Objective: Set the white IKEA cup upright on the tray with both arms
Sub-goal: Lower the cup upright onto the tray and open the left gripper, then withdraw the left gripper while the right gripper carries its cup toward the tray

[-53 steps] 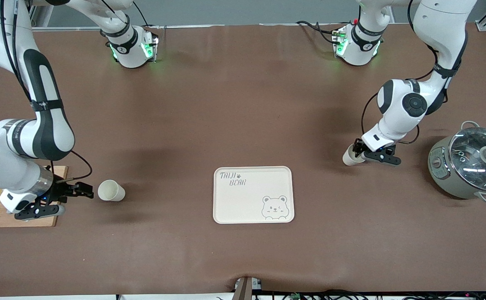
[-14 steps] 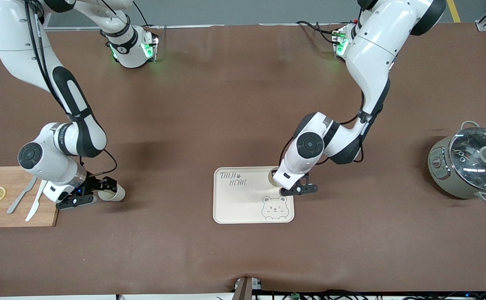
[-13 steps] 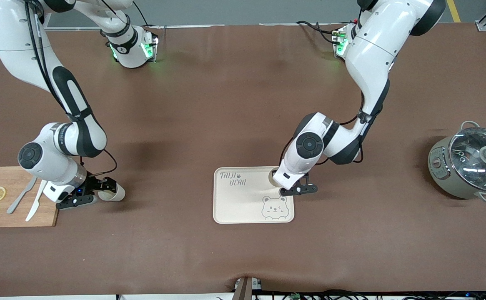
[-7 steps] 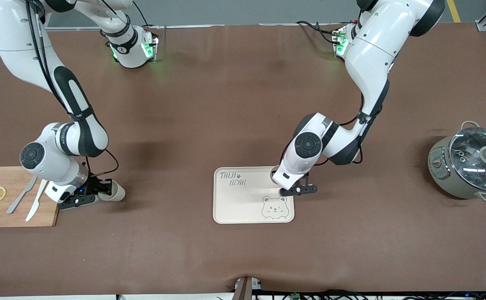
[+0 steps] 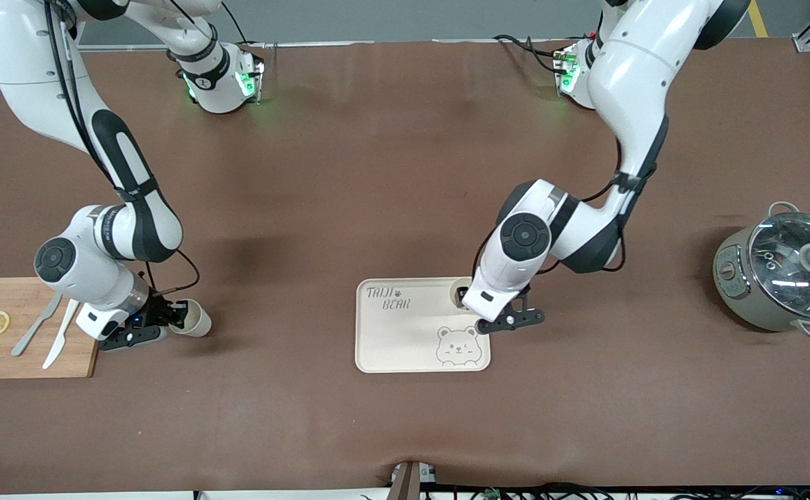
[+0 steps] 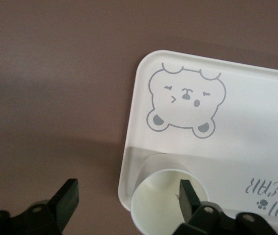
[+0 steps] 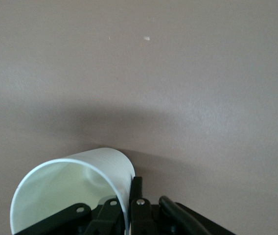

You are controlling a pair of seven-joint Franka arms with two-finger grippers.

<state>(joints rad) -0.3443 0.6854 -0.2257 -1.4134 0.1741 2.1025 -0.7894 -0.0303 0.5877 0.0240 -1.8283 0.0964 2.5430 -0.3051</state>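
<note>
One white cup (image 5: 462, 292) stands upright on the cream bear tray (image 5: 405, 340), in the corner toward the left arm's end and farther from the front camera. My left gripper (image 5: 494, 312) is open over that tray edge. In the left wrist view the cup (image 6: 163, 205) is under one finger (image 6: 188, 193), and the other finger is over bare table beside the tray (image 6: 256, 127). A second white cup (image 5: 195, 321) lies on its side on the table beside the cutting board. My right gripper (image 5: 174, 321) is shut on its rim; the right wrist view shows the rim (image 7: 65, 191) pinched between the fingers (image 7: 137, 188).
A wooden cutting board (image 5: 37, 361) with two lemon slices and two knives lies at the right arm's end. A grey pot with a glass lid (image 5: 787, 274) stands at the left arm's end. The brown table spreads around the tray.
My left gripper has opened, let go of the cup on the tray and shifted slightly toward the left arm's end. My right gripper has closed on the lying cup's rim.
</note>
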